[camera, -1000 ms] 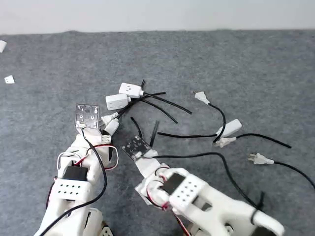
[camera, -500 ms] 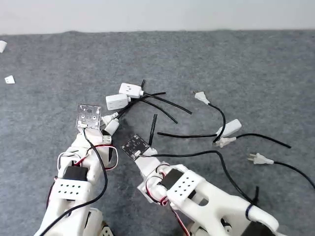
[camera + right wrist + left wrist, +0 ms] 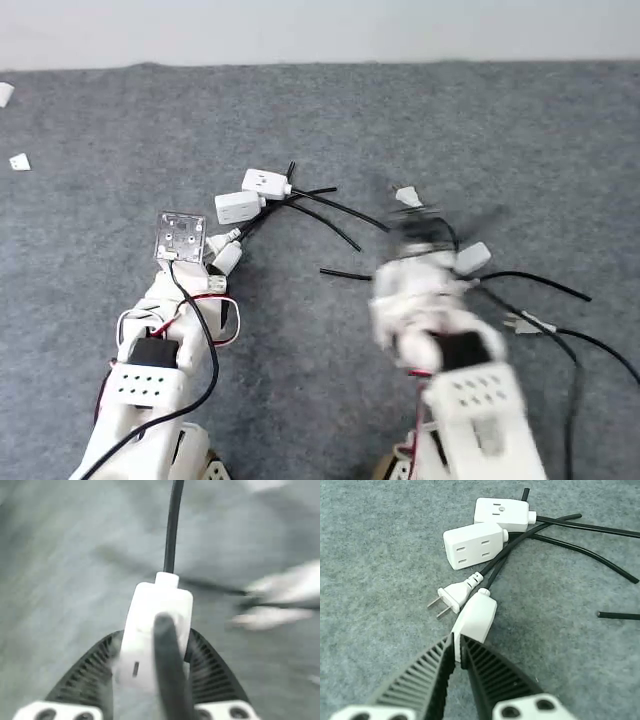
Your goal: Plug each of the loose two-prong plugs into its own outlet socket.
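"High view — how much of the plugging can be counted as done?"

"None, as far as can be judged. No prongs are seen seated anywhere. The slotted outlet block [image 3: 472, 545] and the farther outlet block [image 3: 502, 511] lie unfilled, and a two-prong plug [image 3: 451, 600] lies near them with its prongs bare."

"And the claws?"

"The left gripper [image 3: 456, 647] is closed and empty above the near edge of a white cord end [image 3: 476, 616], just beside that plug. The right gripper [image 3: 155, 640] is clamped on a white cord body [image 3: 150, 615] — plug or socket cannot be told. A second loose plug [image 3: 408, 197] and a third plug [image 3: 527, 322] are left well apart from the outlets."

"What is it all laid on?"

"A grey felt-like mat [image 3: 120, 120], bounded at the far side by a pale wall [image 3: 320, 30]; small white scraps [image 3: 19, 161] are seen at its far left"
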Motion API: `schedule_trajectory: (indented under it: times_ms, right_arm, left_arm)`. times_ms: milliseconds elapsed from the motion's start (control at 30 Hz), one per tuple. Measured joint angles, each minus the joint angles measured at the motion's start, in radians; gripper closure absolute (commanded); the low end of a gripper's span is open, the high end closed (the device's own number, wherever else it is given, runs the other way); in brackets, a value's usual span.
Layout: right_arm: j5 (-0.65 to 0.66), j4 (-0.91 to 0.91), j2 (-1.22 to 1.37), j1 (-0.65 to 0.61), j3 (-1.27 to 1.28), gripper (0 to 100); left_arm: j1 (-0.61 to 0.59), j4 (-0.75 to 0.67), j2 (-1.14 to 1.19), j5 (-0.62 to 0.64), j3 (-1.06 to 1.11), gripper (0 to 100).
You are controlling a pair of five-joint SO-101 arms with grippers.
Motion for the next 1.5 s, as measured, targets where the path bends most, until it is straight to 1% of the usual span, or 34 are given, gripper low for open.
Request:
schedule_trajectory:
  times_ms: [100,167,233,367,500,667,833,967,1167,1333,1400,1500]
  right_arm:
    - [0.038,0.003,-0.124,0.244,0.054,98.7]
    - [0.068,0.003,-0.150,0.410,0.066,98.7]
    - [0.094,0.003,-0.144,0.566,0.069,98.7]
    - [0.149,-0.018,-0.054,0.835,0.069,98.7]
    - [0.201,-0.140,0.083,1.049,0.069,98.7]
    - [0.259,-0.391,0.287,1.275,0.069,98.7]
    - [0.322,-0.608,0.528,1.373,0.066,98.7]
    - [0.334,-0.704,0.738,1.448,-0.021,98.7]
    - [0.338,-0.703,1.045,1.455,-0.276,98.7]
    - [0.315,-0.605,1.226,1.450,-0.525,98.0]
    - [0.315,-0.563,1.283,1.450,-0.611,92.7]
    - [0.311,-0.503,1.343,1.448,-0.707,78.3]
  left_arm:
    - [0.000,0.000,0.000,0.000,0.000,99]
    - [0.000,0.000,0.000,0.000,0.000,99]
    - [0.000,0.000,0.000,0.000,0.000,99]
    - [0.000,0.000,0.000,0.000,0.000,99]
    - [0.000,0.000,0.000,0.000,0.000,99]
    - [0.000,0.000,0.000,0.000,0.009,99]
    - [0.000,0.000,0.000,0.000,0.008,99]
    - [0.000,0.000,0.000,0.000,0.008,99]
    - [0.000,0.002,0.000,0.000,0.008,99]
    - [0.000,0.002,0.000,0.000,0.008,98]
    - [0.000,0.002,0.000,0.000,0.008,98]
    - [0.000,0.002,0.000,0.000,0.008,98]
